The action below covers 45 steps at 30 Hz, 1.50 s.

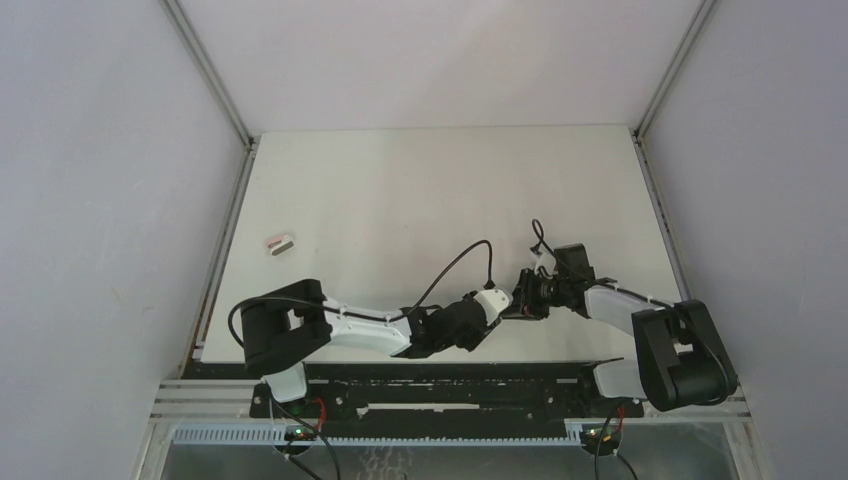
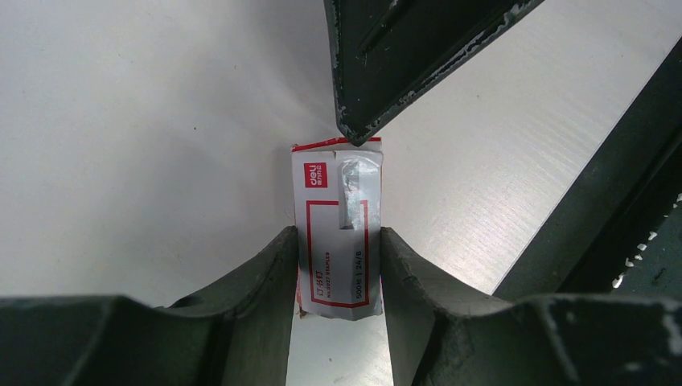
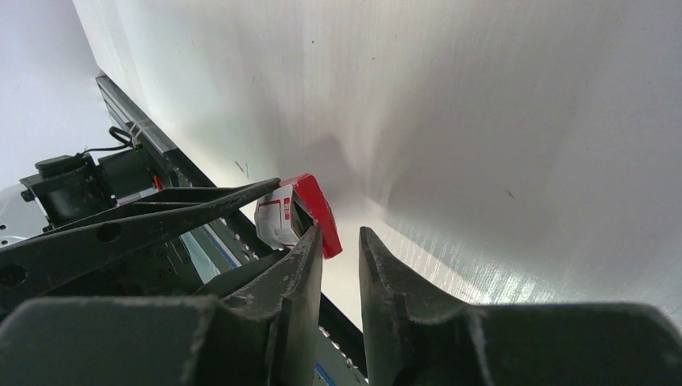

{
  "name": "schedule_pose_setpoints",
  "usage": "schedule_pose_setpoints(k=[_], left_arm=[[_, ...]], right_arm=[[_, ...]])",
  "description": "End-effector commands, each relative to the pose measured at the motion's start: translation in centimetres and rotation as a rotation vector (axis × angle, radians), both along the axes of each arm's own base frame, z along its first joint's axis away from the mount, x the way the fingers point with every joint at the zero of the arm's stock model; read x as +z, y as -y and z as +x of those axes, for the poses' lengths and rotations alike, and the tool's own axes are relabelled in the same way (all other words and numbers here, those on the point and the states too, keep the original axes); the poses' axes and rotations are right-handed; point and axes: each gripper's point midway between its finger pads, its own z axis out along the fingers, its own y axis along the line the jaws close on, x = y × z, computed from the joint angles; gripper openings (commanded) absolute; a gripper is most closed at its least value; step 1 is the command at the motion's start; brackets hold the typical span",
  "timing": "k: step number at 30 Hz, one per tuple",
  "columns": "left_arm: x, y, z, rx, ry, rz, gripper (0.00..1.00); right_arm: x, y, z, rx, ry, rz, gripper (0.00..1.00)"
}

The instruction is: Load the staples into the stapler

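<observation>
My left claw (image 2: 339,235) is clenched on the box (image 2: 334,205), one finger on each long side, gripping its near half; the box's long axis runs straight out from that claw, red-edged far end foremost. My right claw (image 3: 339,232) faces it head-on from the other side; its jaws stand narrowly apart with nothing between them, and in the left wrist view one of its fingertips (image 2: 354,133) touches the far end of the box.

The relation that matters: seen from the right wrist, the box end lies just off the gap, toward the left arm's side, not in line with it; the nearer tip overlaps the red end, and I cannot tell whether it rests against it or inside the opening. The staples I cannot see plainly; a silvery patch (image 2: 351,181) shows on the box's top face, staples or tape I cannot say; I judge they sit inside, to be drawn out along that axis by the right arm.

The stapler (image 1: 279,243), as I take that small pale-and-dark thing to be, lies well apart at the far left of the table (image 1: 430,190), nearer the left arm.
</observation>
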Motion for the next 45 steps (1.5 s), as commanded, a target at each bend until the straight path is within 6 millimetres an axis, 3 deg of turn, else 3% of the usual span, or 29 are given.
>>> schedule_pose_setpoints(k=[1,16,19,22,29,45], left_arm=[[1.0,0.5,0.0,-0.011,0.014,-0.048,0.45],[1.1,0.6,0.0,-0.015,0.016,-0.053,0.44],[1.0,0.5,-0.1,-0.014,0.014,-0.053,0.44],[1.0,0.5,-0.1,-0.014,0.015,-0.053,0.44],[1.1,0.3,0.0,-0.013,0.02,-0.047,0.44],[0.2,-2.1,-0.5,-0.005,0.024,0.004,0.43]], right_arm=[[0.4,-0.5,0.6,0.022,0.041,0.019,0.22],[1.0,-1.6,0.1,0.063,0.036,0.073,0.16],[0.9,-1.6,0.0,0.069,0.032,0.073,0.12],[0.6,-1.6,0.0,0.067,0.025,0.065,0.0],[0.7,-1.0,0.7,0.038,0.062,0.023,0.0],[1.4,4.2,3.1,-0.151,0.13,-0.136,0.0]])
